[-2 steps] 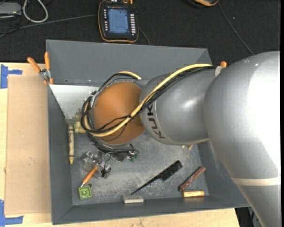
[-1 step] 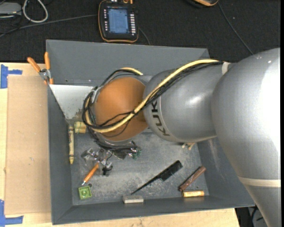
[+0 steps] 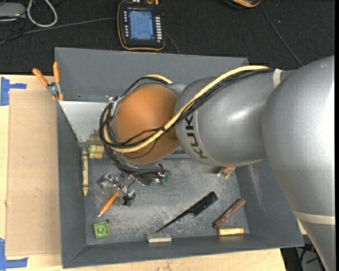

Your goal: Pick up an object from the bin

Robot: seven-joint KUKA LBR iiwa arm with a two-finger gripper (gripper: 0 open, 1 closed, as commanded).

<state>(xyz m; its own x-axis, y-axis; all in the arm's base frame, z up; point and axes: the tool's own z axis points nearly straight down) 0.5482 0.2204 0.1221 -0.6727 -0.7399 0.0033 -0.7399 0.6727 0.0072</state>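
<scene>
An orange pencil [image 3: 108, 205] lies slantwise on the bin floor, its upper end running in beneath the metal parts of the gripper [image 3: 123, 189] and its other end pointing away down and to the left of it; I cannot tell whether the two touch. The gripper is low over the left half of the floor. Whether it is spread or pressed together cannot be told, since the parts at its tip blur into a small dark and silvery cluster, and nothing can be made out as pinched in it. Beyond the pencil's far end, farther down-left of the gripper, lies a small green square thing [image 3: 101, 229] near the bin's front left corner. Left of the gripper an olive crayon-like stick [image 3: 85, 175] lies along the left wall, and above that, up-left of the gripper, is a short tan cylinder [image 3: 96, 150]. To the gripper's lower right a black comb [image 3: 193, 209] lies at a slant, its thin handle towards the front wall, where a pale flat bar [image 3: 159, 239] rests. Farther right are a brown stick [image 3: 230, 213] and just below it a short tan block [image 3: 230, 231]. Directly above the gripper sits the wrist's orange cover [image 3: 144, 123], looped with yellow and black cables [image 3: 137, 144], and the grey arm [image 3: 243, 117] stretches off to the right over the grey bin [image 3: 69, 208].
</scene>
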